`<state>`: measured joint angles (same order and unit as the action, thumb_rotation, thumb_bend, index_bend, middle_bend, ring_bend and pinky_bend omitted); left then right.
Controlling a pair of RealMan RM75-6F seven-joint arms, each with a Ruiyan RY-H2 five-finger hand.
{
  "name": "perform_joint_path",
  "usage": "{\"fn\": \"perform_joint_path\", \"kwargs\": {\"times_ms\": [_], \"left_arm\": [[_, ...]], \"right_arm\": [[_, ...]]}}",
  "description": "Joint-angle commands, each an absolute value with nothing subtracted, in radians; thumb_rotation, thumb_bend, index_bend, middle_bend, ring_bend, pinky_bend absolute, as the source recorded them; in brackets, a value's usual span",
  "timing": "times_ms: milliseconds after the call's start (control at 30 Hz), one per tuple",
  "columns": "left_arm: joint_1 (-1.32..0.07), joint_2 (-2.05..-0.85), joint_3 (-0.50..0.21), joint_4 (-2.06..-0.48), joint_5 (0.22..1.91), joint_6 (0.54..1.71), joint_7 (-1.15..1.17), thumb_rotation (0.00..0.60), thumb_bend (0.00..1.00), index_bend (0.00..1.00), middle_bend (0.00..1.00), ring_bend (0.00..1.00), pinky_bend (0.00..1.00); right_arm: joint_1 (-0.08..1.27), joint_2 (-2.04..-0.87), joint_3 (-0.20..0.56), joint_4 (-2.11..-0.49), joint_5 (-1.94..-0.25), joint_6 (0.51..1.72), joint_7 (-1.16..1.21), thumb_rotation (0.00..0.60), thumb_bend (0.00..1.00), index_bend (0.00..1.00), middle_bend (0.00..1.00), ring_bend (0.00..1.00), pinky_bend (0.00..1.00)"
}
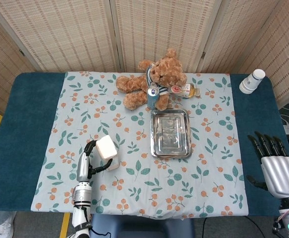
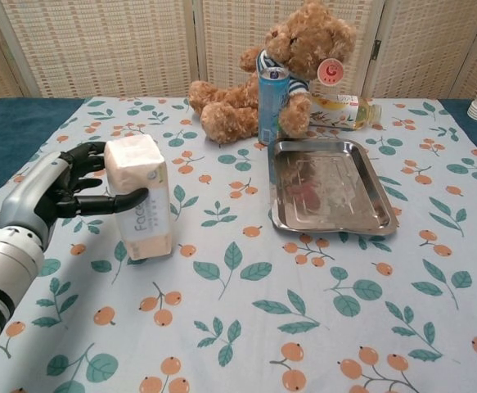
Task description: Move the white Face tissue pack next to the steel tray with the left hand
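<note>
Left hand: we find it wrapped around the tissue pack, thumb across the printed front face, fingers behind the upper part. The pack stands upright in the grasp, its base at or just above the cloth; we cannot tell whether it touches.

Tissue pack, handling: we judge it light, soft and squashy under a slick wrapper. A broad hold across the two wide faces near the middle suits it best; a hard squeeze would dent it, a loose one might let it slide.

Beyond the pack, to the hand's right and well apart: the steel tray, flat on the floral tablecloth. We judge the pack is being set down on the cloth.

Behind the tray, away from the hand: a blue can at the tray's far corner, a teddy bear behind that, a bottle lying beside it.

Right hand: far side of the table, fingers spread, holding nothing.
</note>
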<state>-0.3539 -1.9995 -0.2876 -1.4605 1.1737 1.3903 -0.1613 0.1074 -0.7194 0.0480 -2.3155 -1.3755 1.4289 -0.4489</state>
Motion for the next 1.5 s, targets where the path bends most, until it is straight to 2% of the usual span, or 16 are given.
{"fn": "perform_joint_path", "kwargs": {"times_ms": [33,433,467,600,667,933,1300,1500], "left_arm": [[-0.348,-1.999,-0.28,-1.456,1.18,1.39,-0.164,0.6,0.18,0.26,0.31,0.07,0.12],[-0.309,-1.987,-0.252,-1.411,1.174,1.375,-0.175,0.6,0.18,0.24,0.3,0.06,0.14],[-0.307,-1.982,-0.247,-1.411,1.181,1.371,-0.179,0.6,0.18,0.22,0.29,0.06,0.14],[-0.307,-1.964,-0.24,-1.425,1.215,1.359,-0.22,0.6,0.17,0.03,0.19,0.01,0.13],[-0.309,-1.957,-0.235,-1.429,1.235,1.357,-0.234,0.6,0.17,0.0,0.13,0.0,0.12],[-0.313,-1.921,-0.195,-1.451,1.286,1.326,-0.256,0.6,0.14,0.0,0.0,0.0,0.07],[-0.309,-1.877,-0.176,-1.44,1.317,1.324,-0.223,0.6,0.12,0.0,0.0,0.0,0.05],[-0.322,-1.84,-0.223,-1.491,1.28,1.305,-0.192,0.6,0.12,0.0,0.0,0.0,0.04]], "right_arm": [[0.107,-0.719,0.047,-2.316,-1.377,1.428,-0.449,0.6,0.12,0.0,0.0,0.0,0.0],[0.1,-0.713,0.047,-2.297,-1.428,1.441,-0.397,0.6,0.12,0.0,0.0,0.0,0.0],[0.101,-0.711,0.047,-2.299,-1.422,1.439,-0.395,0.6,0.12,0.0,0.0,0.0,0.0],[0.103,-0.706,0.049,-2.301,-1.415,1.435,-0.392,0.6,0.12,0.0,0.0,0.0,0.0],[0.103,-0.705,0.05,-2.301,-1.418,1.436,-0.391,0.6,0.12,0.0,0.0,0.0,0.0],[0.1,-0.703,0.05,-2.302,-1.424,1.439,-0.387,0.6,0.12,0.01,0.0,0.0,0.0],[0.096,-0.695,0.052,-2.302,-1.43,1.448,-0.373,0.6,0.12,0.02,0.0,0.0,0.0],[0.095,-0.69,0.049,-2.307,-1.434,1.442,-0.368,0.6,0.12,0.02,0.0,0.0,0.0]]}}
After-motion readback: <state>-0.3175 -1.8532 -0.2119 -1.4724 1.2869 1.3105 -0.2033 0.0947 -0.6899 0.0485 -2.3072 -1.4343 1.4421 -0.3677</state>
